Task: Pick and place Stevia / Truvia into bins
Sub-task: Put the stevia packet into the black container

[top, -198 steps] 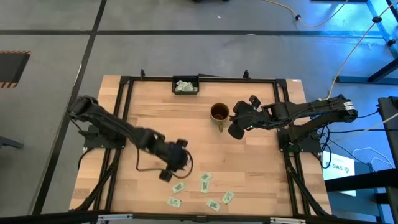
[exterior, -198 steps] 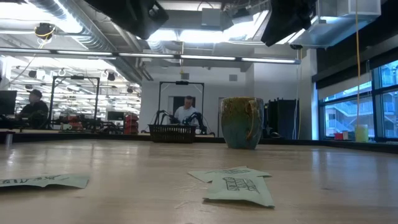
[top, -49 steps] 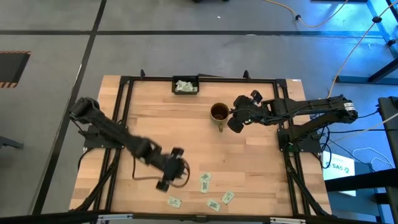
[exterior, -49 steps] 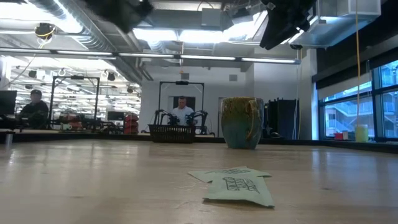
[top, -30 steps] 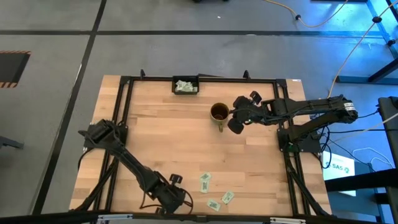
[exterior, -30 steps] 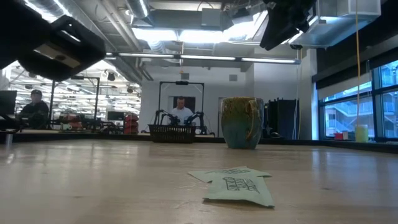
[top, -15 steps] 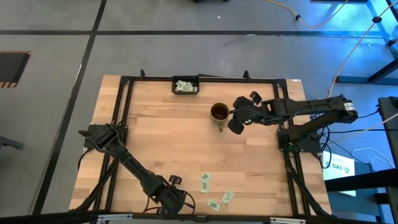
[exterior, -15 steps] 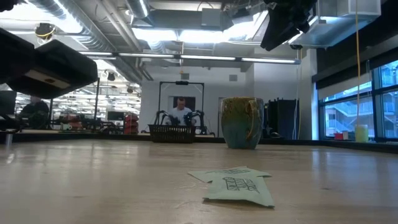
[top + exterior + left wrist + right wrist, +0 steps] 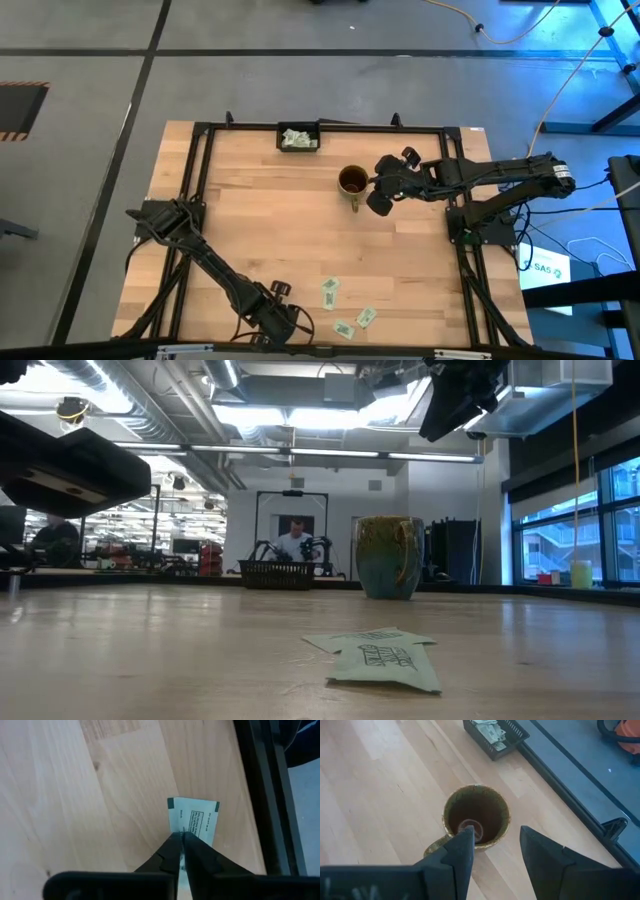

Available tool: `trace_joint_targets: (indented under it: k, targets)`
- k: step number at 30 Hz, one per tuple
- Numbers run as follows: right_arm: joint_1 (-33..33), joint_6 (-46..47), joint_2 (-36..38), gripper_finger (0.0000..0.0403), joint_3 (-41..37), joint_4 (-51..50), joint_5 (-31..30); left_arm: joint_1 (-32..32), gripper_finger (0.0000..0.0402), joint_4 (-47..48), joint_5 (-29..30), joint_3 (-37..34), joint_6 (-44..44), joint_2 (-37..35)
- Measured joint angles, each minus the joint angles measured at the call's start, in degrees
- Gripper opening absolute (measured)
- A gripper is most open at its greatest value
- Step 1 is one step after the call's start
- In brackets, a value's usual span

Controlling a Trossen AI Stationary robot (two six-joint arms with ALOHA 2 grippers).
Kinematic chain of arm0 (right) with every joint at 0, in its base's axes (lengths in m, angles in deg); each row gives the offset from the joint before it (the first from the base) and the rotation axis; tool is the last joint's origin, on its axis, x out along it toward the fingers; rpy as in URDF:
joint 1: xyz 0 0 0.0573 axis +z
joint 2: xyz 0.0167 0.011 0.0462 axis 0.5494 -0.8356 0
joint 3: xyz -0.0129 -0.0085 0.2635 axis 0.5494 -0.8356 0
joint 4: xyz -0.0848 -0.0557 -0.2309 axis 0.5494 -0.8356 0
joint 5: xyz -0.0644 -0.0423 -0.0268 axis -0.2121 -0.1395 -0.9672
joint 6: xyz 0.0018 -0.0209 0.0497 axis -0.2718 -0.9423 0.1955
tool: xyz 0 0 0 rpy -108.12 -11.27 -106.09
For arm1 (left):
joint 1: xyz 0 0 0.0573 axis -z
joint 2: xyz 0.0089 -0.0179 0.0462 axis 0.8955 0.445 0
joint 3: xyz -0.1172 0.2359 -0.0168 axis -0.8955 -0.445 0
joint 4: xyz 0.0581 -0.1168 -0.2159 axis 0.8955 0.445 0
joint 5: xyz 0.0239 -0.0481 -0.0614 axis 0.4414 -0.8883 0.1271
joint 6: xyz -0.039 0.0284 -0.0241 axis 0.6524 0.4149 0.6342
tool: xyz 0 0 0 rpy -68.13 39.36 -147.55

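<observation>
The wooden surface (image 9: 260, 230) is framed by a black rail on all 4 sides, and most of its middle and left part lies bare. The left arm reaches down along the left rail to the near edge, where the left tool (image 9: 288, 323) sits low at the surface. Its wrist view shows the 2 dark fingers (image 9: 170, 854) pressed together on the near end of 1 sachet (image 9: 196, 819), white with green corners, which lies flat just beside the black rail at the surface's edge.

The right arm comes in from the right rail, and the right tool (image 9: 378, 195) hangs above the surface just beside the mug (image 9: 351, 181). Its wrist view shows the fingers (image 9: 461, 852) held apart, with the mug's open mouth between them farther off; a round pale shape lies at the mug's bottom, too small to tell what it is.

The black tray (image 9: 299, 137) sits against the far rail, well apart from the mug, with several sachets inside. 4 loose sachets (image 9: 328, 291) lie near the front edge, right of the left tool. In the low view 2 of them (image 9: 385, 656) lie flat and overlapping in front of the mug.
</observation>
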Motion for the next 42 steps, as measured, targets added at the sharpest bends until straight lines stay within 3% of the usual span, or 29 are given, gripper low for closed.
trace_joint_targets:
  k: [12, 23, 30, 36, 42]
  targets:
    - [0.0, -0.1, 0.0, 0.0162, 0.0, 0.0, 0.0, -1.0, 0.0003, 1.8, -0.4, 1.3, -4.3, -1.7]
    - [0.0, -1.4, -1.3, 0.0162, 0.0, -0.2, -0.1, -6.9, 0.0003, 9.5, 3.3, 1.3, -4.1, -14.3]
    - [0.6, -0.1, -1.5, 0.0162, 0.0, -1.9, 0.0, -19.0, 0.0003, 15.8, 6.7, 1.4, -1.7, -24.6]
    - [1.0, 0.4, -0.9, 0.0162, 0.0, -2.2, 0.0, -34.6, 0.0003, 16.2, 9.3, 1.4, -14.4, -29.6]
    - [0.9, 3.1, -0.8, 0.0162, 0.0, -2.1, 0.0, -53.0, 0.0003, 14.9, 9.1, 1.4, -25.4, -29.0]
